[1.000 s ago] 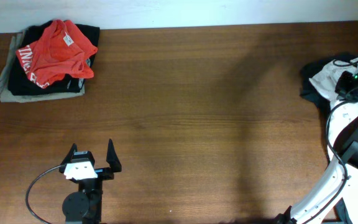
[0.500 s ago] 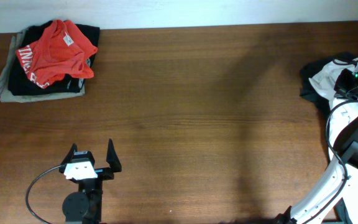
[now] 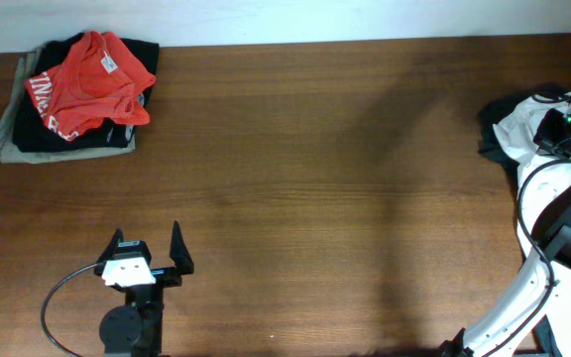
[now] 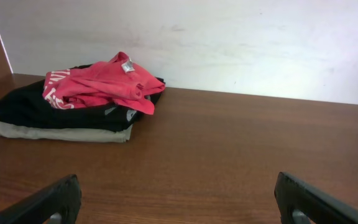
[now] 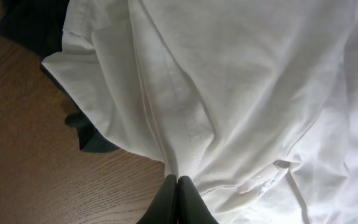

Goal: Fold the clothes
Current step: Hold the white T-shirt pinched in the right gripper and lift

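A white garment (image 3: 515, 124) lies on dark clothing (image 3: 492, 147) at the table's right edge. In the right wrist view the white garment (image 5: 229, 81) fills the frame, with dark cloth (image 5: 30, 25) under it. My right gripper (image 5: 178, 182) is shut, its tips pinching the white garment's lower edge; in the overhead view it (image 3: 561, 124) sits over the pile. A stack of folded clothes, red shirt (image 3: 87, 79) on black and beige, lies at the far left, also in the left wrist view (image 4: 98, 84). My left gripper (image 3: 150, 256) is open and empty near the front edge.
The brown wooden table (image 3: 315, 188) spans the view. A white wall (image 4: 229, 43) runs behind the table's far edge. A black cable (image 3: 57, 297) loops by the left arm's base. The right arm's white body (image 3: 538, 288) stands at the right front.
The right gripper and the white garment have barely moved. The left arm and the stack have not moved.
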Controlling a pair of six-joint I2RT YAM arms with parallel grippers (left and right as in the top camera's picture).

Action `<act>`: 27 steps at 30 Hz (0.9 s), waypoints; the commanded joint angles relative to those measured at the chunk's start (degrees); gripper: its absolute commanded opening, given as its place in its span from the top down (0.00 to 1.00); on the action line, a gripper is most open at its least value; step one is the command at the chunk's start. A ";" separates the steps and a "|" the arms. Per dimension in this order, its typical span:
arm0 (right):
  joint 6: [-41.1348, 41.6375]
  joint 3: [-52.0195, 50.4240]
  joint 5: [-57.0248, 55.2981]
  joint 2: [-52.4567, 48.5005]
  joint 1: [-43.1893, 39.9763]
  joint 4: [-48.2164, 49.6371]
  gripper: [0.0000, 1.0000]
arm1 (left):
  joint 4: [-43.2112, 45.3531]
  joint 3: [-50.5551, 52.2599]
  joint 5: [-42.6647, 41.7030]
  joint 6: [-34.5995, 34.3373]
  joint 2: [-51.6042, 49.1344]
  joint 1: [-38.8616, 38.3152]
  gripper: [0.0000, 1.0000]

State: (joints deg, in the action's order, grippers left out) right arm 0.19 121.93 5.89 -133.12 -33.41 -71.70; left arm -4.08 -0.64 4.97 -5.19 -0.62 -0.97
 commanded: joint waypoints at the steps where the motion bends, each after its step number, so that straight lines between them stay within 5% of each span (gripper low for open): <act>1: 0.26 1.20 -0.55 1.44 0.00 0.07 0.96 | -0.26 0.13 0.44 0.94 0.26 0.28 0.01; 4: 0.26 0.92 -0.55 1.42 0.00 -0.35 0.73 | -0.26 0.13 0.44 0.96 0.26 0.28 0.01; 27: 0.28 -3.82 -2.05 1.40 0.00 2.86 0.96 | -0.26 0.13 0.44 0.96 0.26 0.28 0.01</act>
State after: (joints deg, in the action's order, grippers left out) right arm 0.19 118.04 4.80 -133.03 -33.41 -68.75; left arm -4.08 -0.64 4.97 -5.19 -0.62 -0.97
